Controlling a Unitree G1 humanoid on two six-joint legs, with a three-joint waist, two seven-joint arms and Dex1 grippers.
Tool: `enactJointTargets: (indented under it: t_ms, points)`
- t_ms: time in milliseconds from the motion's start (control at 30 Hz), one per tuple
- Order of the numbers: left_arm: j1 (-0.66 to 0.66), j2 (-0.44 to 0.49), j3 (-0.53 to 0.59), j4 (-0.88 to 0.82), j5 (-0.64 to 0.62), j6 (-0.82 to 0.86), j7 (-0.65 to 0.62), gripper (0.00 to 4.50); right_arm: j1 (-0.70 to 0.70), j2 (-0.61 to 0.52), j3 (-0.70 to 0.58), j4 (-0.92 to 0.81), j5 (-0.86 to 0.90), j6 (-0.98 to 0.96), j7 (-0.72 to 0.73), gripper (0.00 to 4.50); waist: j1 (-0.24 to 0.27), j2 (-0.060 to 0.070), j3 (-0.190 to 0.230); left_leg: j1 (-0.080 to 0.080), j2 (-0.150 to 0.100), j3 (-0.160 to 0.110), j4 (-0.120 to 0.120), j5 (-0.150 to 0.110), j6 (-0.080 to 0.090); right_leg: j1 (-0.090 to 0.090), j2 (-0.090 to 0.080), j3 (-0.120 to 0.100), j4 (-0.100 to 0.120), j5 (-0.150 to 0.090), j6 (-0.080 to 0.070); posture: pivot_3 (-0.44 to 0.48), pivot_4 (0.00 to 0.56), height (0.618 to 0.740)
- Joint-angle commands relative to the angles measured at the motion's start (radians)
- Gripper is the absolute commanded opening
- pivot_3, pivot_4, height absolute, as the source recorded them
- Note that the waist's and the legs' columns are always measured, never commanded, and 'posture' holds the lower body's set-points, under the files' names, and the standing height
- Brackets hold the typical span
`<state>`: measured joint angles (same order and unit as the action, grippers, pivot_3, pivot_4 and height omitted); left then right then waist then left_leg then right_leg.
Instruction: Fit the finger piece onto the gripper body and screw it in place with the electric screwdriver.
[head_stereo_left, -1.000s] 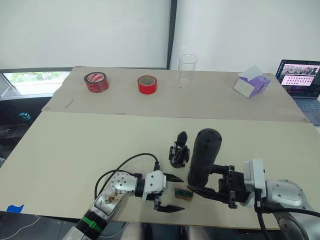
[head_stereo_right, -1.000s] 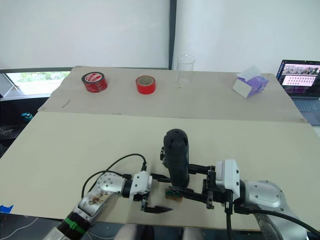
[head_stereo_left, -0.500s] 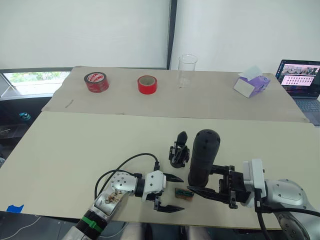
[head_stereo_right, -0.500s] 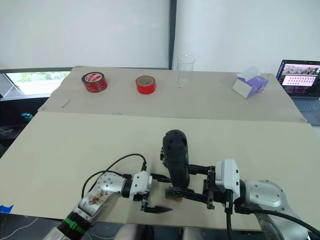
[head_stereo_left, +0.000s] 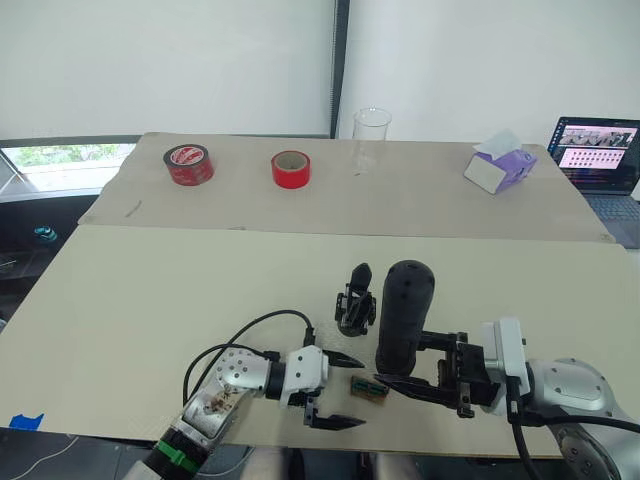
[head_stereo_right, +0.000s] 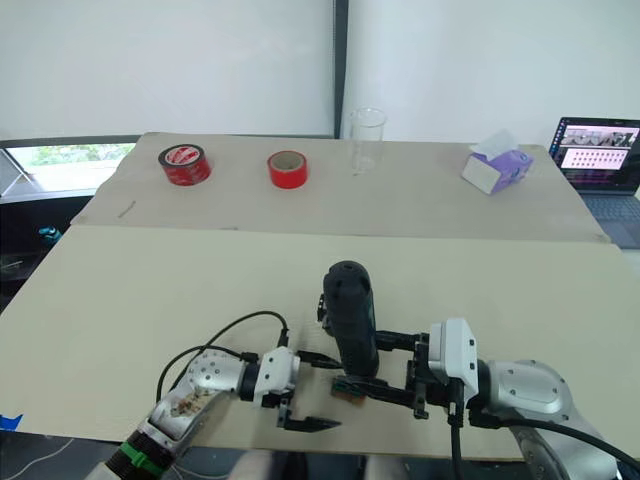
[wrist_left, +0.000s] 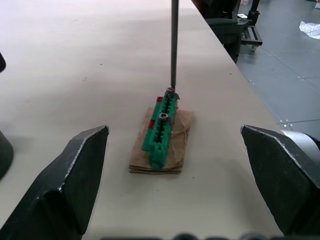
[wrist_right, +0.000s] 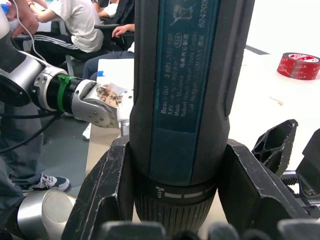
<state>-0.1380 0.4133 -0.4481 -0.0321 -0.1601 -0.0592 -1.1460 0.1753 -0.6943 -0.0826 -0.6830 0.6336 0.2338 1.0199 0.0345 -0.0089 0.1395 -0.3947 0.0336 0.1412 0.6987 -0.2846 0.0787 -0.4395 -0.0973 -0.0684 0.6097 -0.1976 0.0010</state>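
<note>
My right gripper (head_stereo_left: 392, 366) is shut on the electric screwdriver (head_stereo_left: 404, 312), a thick black tool held upright with its bit (wrist_left: 173, 45) pointing down. The bit's tip rests on a screw in a small green block (wrist_left: 161, 131) lying on a brown card. That block (head_stereo_left: 368, 387) sits between the spread fingers of my open left gripper (head_stereo_left: 356, 391), untouched by them. Just behind the screwdriver stands the gripper body (head_stereo_left: 354, 300), black with a pointed finger sticking up. The finger piece is out of view as a loose part.
At the far side of the table stand two red tape rolls (head_stereo_left: 189, 163) (head_stereo_left: 291, 169), a clear beaker (head_stereo_left: 371, 140), a purple tissue box (head_stereo_left: 497, 167) and a laptop (head_stereo_left: 592, 160). The table's near edge runs just below both grippers. Seated people (wrist_right: 75, 30) appear beyond the table.
The head camera has shifted slightly. My left gripper has edged a little toward the table's near edge. The screwdriver and right gripper hold still.
</note>
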Motion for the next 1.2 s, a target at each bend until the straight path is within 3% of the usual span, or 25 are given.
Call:
enactJointTargets:
  t_ms: [33,1200]
  points:
    - [0.03,0.021,-0.016,0.021,0.013,0.028,-0.001,4.5,-0.009,-0.004,-0.01,-0.04,0.038,-0.003,0.0,1.91,0.0,0.0,0.0,0.0,0.0,0.0,0.0,0.0,0.0,0.0,0.0,0.0,0.0,0.0,0.0,0.0,0.15,0.74]
    - [-0.015,-0.005,-0.018,0.083,0.019,0.022,-0.006,4.5,0.02,-0.026,-0.011,-0.045,0.058,0.026,0.014,1.91,0.004,0.0,0.0,0.001,0.0,0.0,0.001,0.0,0.0,0.001,-0.001,0.0,0.0,0.0,0.0,0.0,0.15,0.74]
